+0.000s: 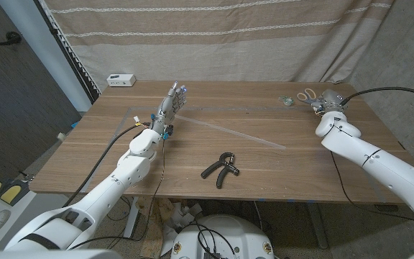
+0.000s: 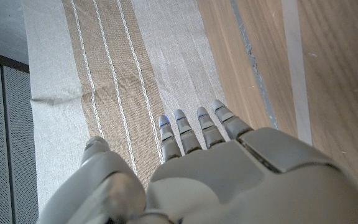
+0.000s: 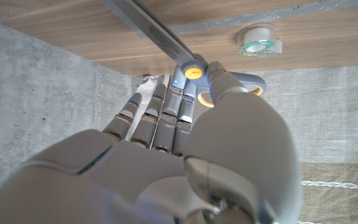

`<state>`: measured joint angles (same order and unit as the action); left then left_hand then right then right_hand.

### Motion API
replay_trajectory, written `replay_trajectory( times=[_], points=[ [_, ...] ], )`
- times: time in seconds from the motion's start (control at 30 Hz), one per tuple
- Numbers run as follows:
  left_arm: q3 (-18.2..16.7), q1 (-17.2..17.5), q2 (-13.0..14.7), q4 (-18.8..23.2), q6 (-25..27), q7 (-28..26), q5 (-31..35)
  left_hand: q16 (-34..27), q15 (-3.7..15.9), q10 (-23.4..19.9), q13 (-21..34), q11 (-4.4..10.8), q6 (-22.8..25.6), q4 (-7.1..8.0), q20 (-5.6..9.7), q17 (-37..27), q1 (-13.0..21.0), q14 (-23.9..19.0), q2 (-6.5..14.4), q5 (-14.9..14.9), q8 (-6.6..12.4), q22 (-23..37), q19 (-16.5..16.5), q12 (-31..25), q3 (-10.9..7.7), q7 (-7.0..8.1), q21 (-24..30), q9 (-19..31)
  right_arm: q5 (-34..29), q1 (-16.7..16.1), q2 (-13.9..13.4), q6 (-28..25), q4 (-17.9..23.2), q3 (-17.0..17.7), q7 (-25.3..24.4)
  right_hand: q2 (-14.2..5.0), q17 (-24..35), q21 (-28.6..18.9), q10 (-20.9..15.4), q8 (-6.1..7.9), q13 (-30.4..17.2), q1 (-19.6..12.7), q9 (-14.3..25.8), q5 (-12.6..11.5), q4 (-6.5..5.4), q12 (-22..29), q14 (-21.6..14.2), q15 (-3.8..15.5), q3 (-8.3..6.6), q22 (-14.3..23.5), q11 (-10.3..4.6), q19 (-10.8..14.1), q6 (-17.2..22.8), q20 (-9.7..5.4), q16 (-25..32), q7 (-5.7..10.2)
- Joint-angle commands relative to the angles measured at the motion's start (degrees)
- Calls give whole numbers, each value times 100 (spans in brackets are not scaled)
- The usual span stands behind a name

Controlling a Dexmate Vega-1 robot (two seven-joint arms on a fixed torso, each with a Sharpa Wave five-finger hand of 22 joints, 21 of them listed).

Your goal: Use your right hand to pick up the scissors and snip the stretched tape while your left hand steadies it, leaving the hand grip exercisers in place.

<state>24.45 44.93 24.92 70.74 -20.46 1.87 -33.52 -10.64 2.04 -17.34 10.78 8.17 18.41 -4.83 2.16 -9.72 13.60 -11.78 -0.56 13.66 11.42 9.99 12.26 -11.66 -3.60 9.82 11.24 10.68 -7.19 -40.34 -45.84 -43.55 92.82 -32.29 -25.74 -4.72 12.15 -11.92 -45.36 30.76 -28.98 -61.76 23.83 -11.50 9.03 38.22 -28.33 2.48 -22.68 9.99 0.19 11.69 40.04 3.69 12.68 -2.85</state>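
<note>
Wooden table [image 1: 264,180] before striped curtain. Steel scissors with pale loop handles [image 3: 194,71] at far right edge, beside tape roll [image 3: 260,40]; stiff, light, slippery, best taken through loops. Right hand [image 3: 179,118] fingertips at pivot, grasp unconfirmed. Left hand [image 1: 169,108] fingers straight, empty, near clear stretched tape [image 1: 243,134], faint. Black grip exerciser [image 1: 221,167] undisturbed.

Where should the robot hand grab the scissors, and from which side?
By the handle loops. The scissors lie flat at the table's far right corner, with the loops toward the tape roll, the blades pointing away from it. The right robot hand, already at the pivot, does best coming from the tape roll's side.
</note>
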Motion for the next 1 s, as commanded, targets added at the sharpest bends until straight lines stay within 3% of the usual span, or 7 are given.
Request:
replay_trajectory(
  times=[0.03, 1.0],
  points=[
    [-3, 43, -1, 30, 27, -48, -9, 3, 615, -44, 20, -26, 28, -27, 327, -34, -27, -27, 5, -15, -11, 17, -20, -10, -8, 2, -2, 13, 76, -87, -91, 144, 311, 100, 4, -79, 22, -24, -1078, 38, -5, -26, 16, 11, -11, 36, -71, 920, 7, 31, -1043, 71, 546, 0, 50, 543],
    [30, -68, -12, -52, 69, 60, -19, 2, 606, -62, 20, -12, 38, -39, 326, -34, -41, -34, 12, -17, -8, 17, -17, -14, -4, -2, -1, 14, 44, -496, -283, 762, 968, 430, -119, -67, 25, -40, -1096, 23, 18, -16, 15, 48, -12, 51, -199, 907, -8, 40, -1059, 197, 549, 2, 54, 526]
  ],
)
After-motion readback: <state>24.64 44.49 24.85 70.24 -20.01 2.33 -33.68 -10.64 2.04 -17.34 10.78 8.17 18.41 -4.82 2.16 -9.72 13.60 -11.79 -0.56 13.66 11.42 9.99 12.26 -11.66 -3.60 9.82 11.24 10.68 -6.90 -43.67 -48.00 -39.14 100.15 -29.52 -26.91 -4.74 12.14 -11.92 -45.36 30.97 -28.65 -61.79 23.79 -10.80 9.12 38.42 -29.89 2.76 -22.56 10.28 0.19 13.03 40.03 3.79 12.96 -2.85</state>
